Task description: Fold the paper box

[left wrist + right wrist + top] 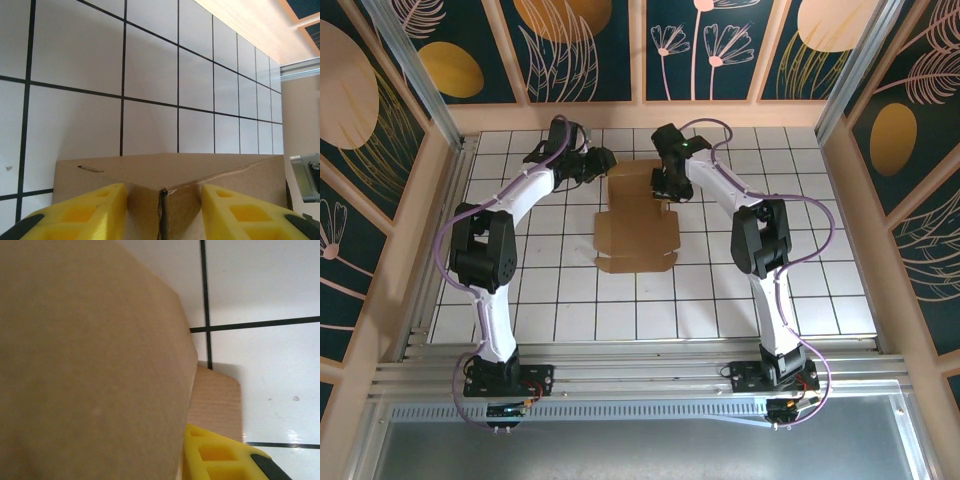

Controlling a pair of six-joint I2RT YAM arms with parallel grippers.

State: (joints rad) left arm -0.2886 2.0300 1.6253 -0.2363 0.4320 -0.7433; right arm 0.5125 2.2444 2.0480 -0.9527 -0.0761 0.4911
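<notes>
Paper box (638, 235) lies mid-table on white tiles (800, 280), flaps lifted at its 12 o'clock end. Left gripper (601, 162) clamps a creased corner at 11 o'clock; right gripper (665, 188) (one yellow finger (215, 455) visible beside cardboard) sits at 1 o'clock, jaw state unclear.

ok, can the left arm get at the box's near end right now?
Probably yes, once it lets go: the near end of the paper box lies flat, tiles open beside it, but the left hand has a far flap between its fingers.
</notes>
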